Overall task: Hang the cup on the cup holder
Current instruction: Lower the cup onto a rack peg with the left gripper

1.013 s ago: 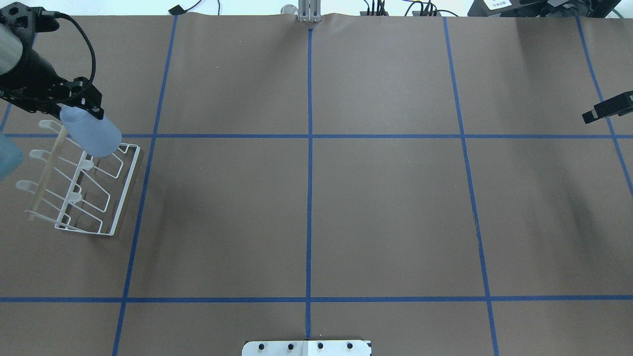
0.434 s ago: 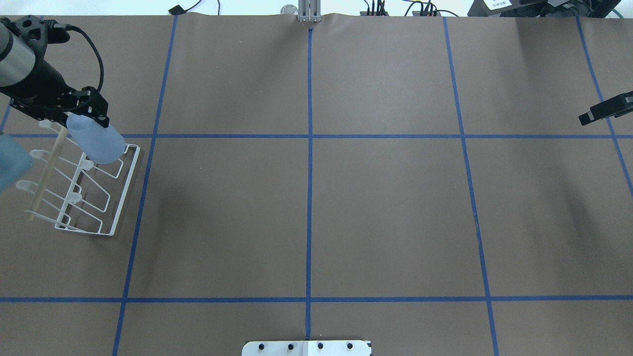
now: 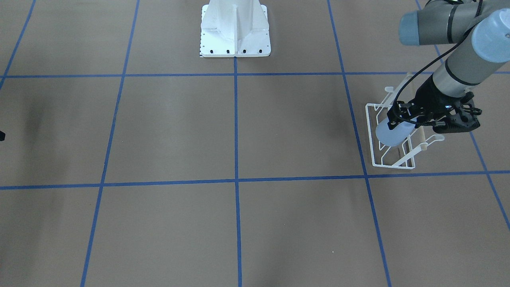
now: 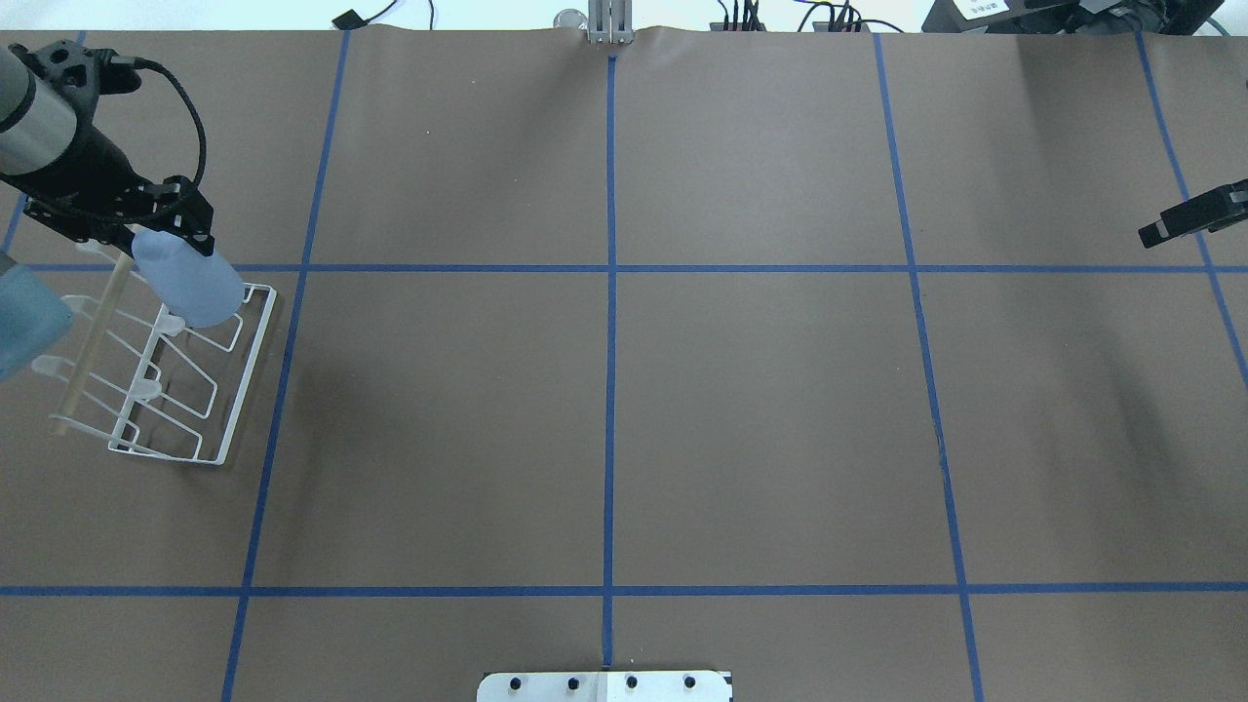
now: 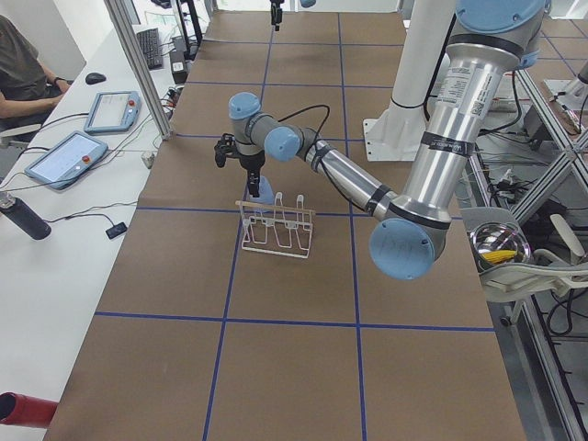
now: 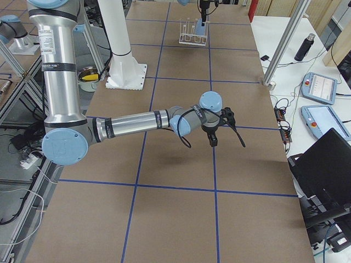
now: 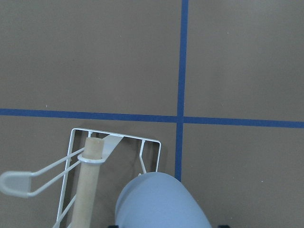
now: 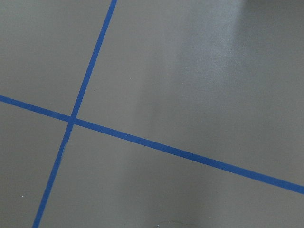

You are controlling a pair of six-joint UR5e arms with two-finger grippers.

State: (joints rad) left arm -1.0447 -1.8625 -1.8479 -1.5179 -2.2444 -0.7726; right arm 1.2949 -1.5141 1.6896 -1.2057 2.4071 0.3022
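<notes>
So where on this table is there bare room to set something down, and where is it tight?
Nearly all the table is bare: everything between the cup holder and the right gripper, down to the base plate. It is crowded only at the robot's left edge, where the left gripper holds the cup at the cup holder's far end.

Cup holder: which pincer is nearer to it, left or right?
Left. The left pincer holds the cup over one end of the cup holder; the right pincer is far off at the table's opposite side.
</notes>
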